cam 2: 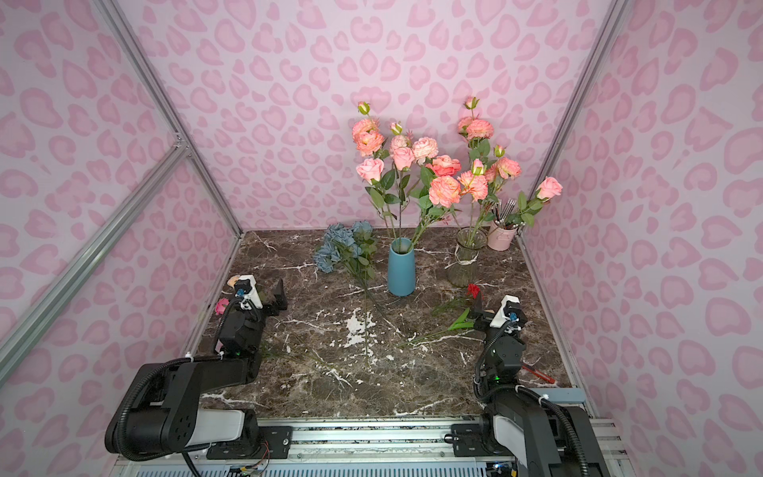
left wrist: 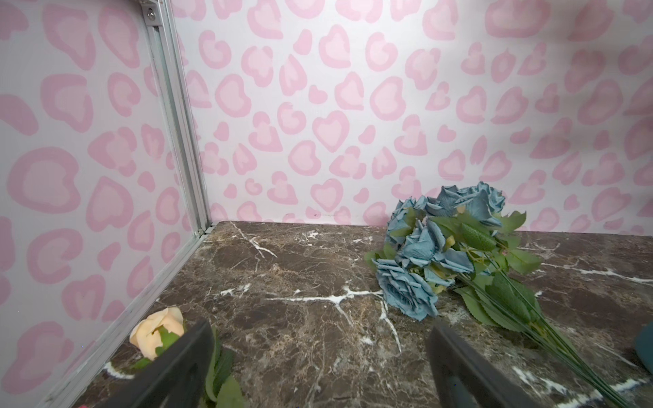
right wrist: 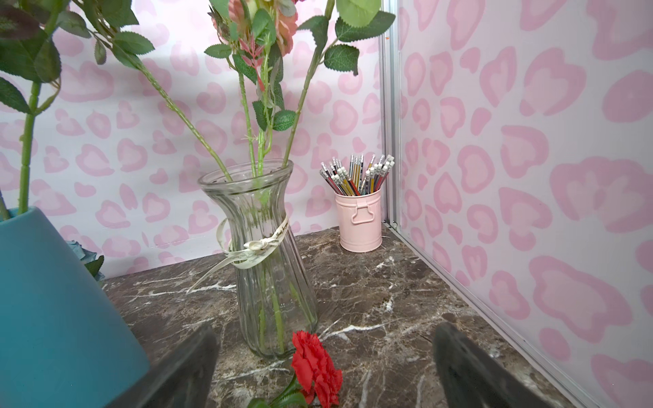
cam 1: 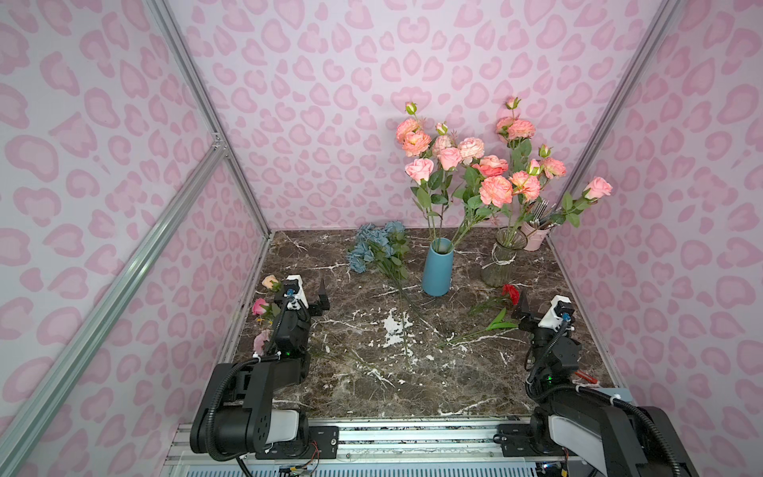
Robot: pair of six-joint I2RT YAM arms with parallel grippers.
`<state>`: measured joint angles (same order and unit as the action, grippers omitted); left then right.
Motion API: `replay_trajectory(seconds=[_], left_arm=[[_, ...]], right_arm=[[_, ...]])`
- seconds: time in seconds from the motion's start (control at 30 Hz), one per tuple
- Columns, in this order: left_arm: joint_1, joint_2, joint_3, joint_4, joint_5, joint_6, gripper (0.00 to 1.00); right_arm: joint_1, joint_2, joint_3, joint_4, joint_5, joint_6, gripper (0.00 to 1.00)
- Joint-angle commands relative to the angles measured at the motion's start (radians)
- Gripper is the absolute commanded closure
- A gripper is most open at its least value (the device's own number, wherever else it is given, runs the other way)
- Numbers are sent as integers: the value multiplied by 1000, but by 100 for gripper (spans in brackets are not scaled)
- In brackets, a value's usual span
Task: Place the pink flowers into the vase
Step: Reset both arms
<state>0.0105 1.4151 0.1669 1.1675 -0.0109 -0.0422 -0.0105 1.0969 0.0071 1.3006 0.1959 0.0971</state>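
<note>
Top views both show most of the pink flowers (cam 1: 450, 165) standing in the blue vase (cam 1: 437, 268), with more in a glass vase (cam 1: 501, 260) just right of it. Their stems lean on the narrow rims, which is likely why the heads fan out. A loose pink rose (cam 1: 260, 306) lies on the table (cam 1: 371, 384) well left of the blue vase, beside the left gripper (cam 1: 307, 295), so that arm looks best placed to fetch it. A blue bunch (cam 1: 377, 247) lies just left of the blue vase. A red bloom (cam 1: 511, 293) lies to the vase's right and nearer the arms, close to the right gripper (cam 1: 541, 314). Left wrist view: the left gripper's jaws stand wide apart with nothing between them, well above the table, seemingly ready for a pick. A peach bud (left wrist: 157, 330) lies partly hidden behind one finger, with the blue bunch beyond. Right wrist view: the right gripper is likewise spread wide and empty, facing the glass vase, with the red bloom lying just before the vase's foot. A pencil cup (right wrist: 360, 226) stands in the corner, far right of the blue vase, probably set there to be clear of the work.
</note>
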Motion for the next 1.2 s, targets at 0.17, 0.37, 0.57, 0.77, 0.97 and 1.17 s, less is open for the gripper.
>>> replay_trajectory(seconds=[0.17, 0.37, 0.57, 0.77, 0.97, 1.17], left_arm=[[1, 109, -13, 222, 53, 24, 3], [1, 116, 81, 64, 76, 35, 3], [0, 120, 97, 32, 70, 33, 3], [-1, 120, 96, 32, 68, 34, 3], [-4, 117, 94, 33, 64, 35, 3], [-4, 117, 95, 33, 63, 34, 3]], right_arm=[[-1, 116, -111, 291, -46, -11, 2], [-2, 206, -102, 356, -71, -20, 1], [3, 397, -105, 547, -106, -45, 1], [17, 524, -41, 578, -112, -71, 1], [20, 475, 69, 307, -112, -73, 1], [22, 470, 189, 80, -70, -54, 1]])
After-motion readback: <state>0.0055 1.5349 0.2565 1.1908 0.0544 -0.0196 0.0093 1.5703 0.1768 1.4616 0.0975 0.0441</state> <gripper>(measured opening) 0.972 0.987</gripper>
